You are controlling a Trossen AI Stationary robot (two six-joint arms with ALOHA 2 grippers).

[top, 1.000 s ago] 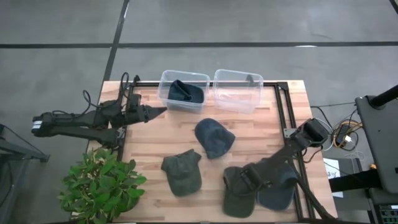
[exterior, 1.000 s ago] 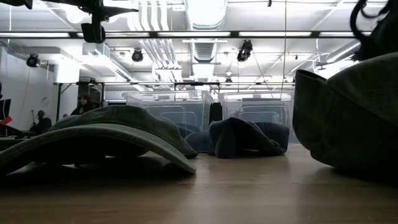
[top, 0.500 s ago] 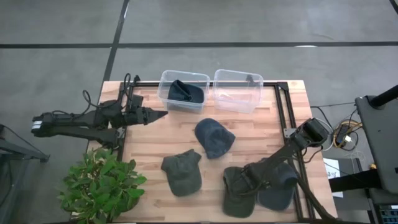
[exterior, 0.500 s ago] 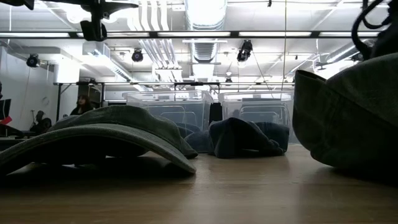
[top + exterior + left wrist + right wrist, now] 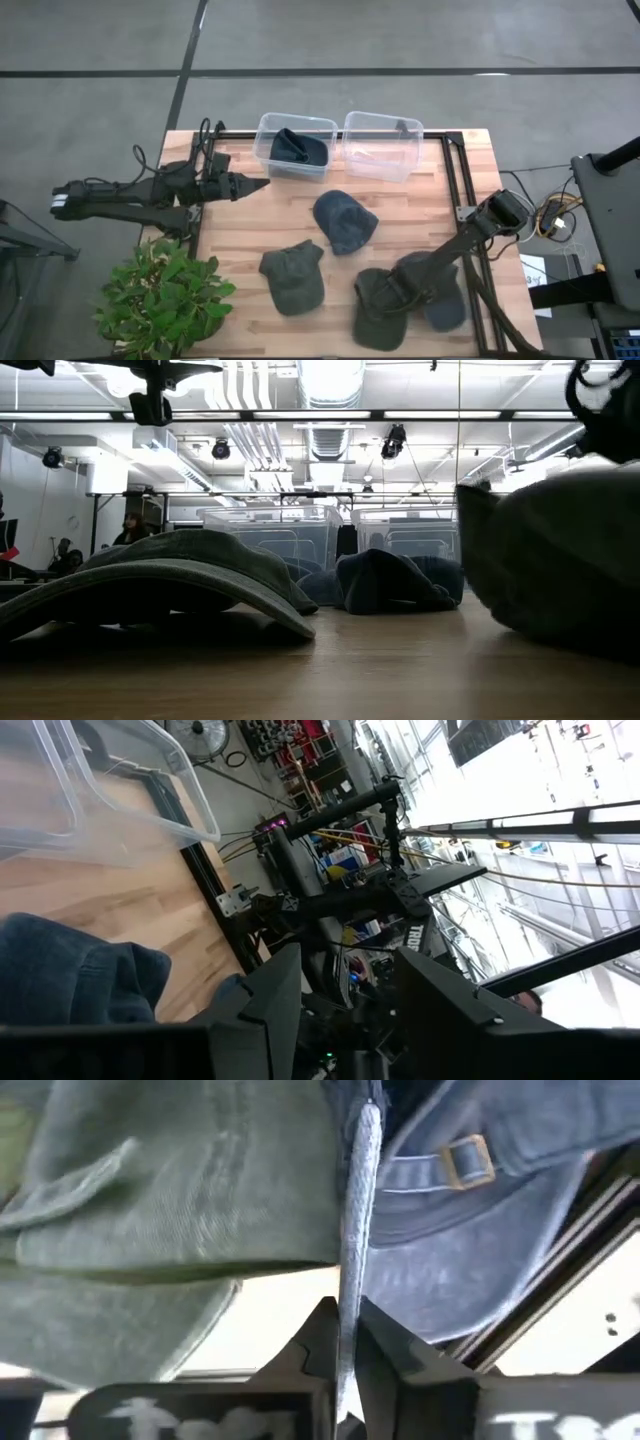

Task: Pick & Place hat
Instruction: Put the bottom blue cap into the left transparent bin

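Right tool [image 5: 388, 297] is down at the near right part of the counter [image 5: 420, 215], clenched on the edge of a hat — the wrist view shows a thin fabric edge [image 5: 358, 1220] pinched between its fingers [image 5: 312, 1342]. That's where the dark green hat [image 5: 378, 305] and the blue-grey hat [image 5: 445, 300] overlap; the pinched edge belongs to the blue-grey one. Left tool [image 5: 255, 181] hangs beside the left bin [image 5: 295, 147], fingers spread, gripping nothing. The left bin has a dark hat [image 5: 296, 148] inside; the right bin [image 5: 382, 146] sits just beside it. Two more loose on the counter — a blue hat [image 5: 344, 221] in the middle, an olive hat [image 5: 293, 277] nearer the front. Potted plant [image 5: 165, 297] at the near left corner.
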